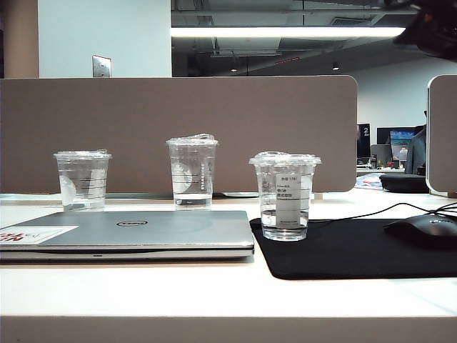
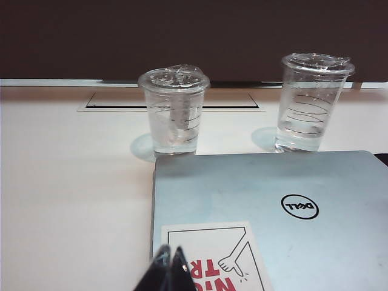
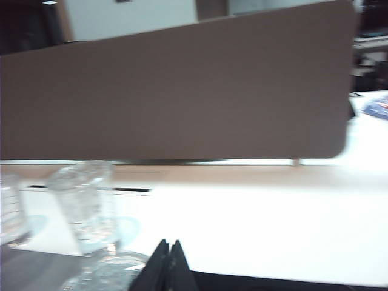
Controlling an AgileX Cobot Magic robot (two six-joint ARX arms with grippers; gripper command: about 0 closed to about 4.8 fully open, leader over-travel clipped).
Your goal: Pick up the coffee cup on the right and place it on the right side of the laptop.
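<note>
The coffee cup [image 1: 285, 196], short and clear with a white label, stands upright on the black mouse mat [image 1: 357, 254], just right of the closed silver laptop [image 1: 143, 232]. In the right wrist view its lid [image 3: 109, 273] shows as a blur beside and below my right gripper [image 3: 169, 244], which is shut with nothing in it. My left gripper [image 2: 170, 251] is shut and empty, hovering over the laptop's [image 2: 273, 200] red-and-white sticker corner. Only my right gripper's fingers show in the exterior view.
A clear cup with black lines [image 1: 83, 180] and a taller logo cup [image 1: 192, 171] stand behind the laptop. A black mouse [image 1: 425, 230] with its cable lies on the mat's right part. A brown divider panel [image 1: 178, 128] closes off the back.
</note>
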